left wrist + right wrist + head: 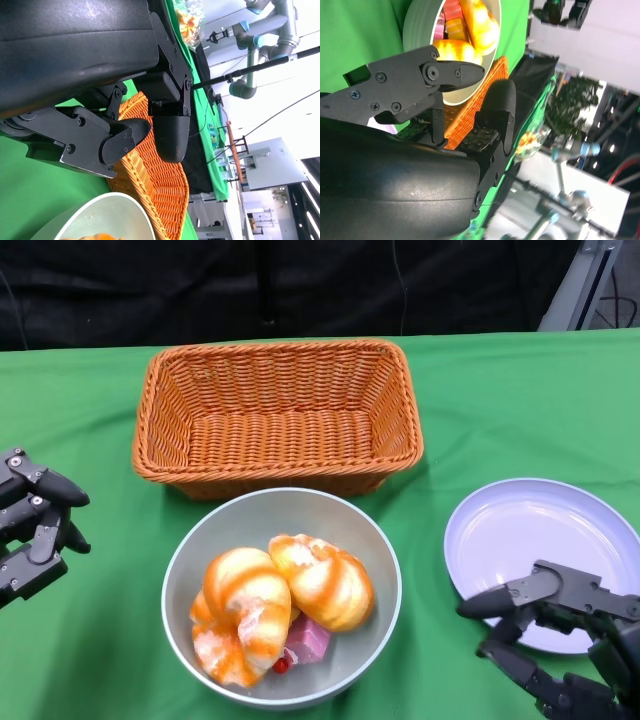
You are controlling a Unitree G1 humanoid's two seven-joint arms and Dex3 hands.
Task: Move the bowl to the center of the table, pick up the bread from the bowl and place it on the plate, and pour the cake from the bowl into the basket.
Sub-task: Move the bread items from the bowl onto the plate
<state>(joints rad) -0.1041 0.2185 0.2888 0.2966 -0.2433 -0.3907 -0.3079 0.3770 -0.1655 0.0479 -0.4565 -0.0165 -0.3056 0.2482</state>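
Green cloth covers the counter [500, 400] in front of me, with a black backdrop behind its far edge. Near the middle, close to me, sits the grey bowl [375, 540], and in it two orange-striped bread rolls [285, 600] lie side by side, touching. Under them at the near side a pink piece of cake [312, 640] shows, partly hidden. Just beyond the bowl stands the orange wicker basket [275, 370], its near wall almost touching the bowl's far rim. To the right of the bowl, apart from it, lies the pale lilac plate [530, 530].

My left hand [35, 525] hangs at the left edge of the counter, well apart from the bowl, its fingers [167, 130] nearly closed and holding nothing. My right hand [560, 640] hovers over the plate's near rim, its fingers [460, 72] apart and gripping nothing; its wrist view looks past them to the bowl and the basket.
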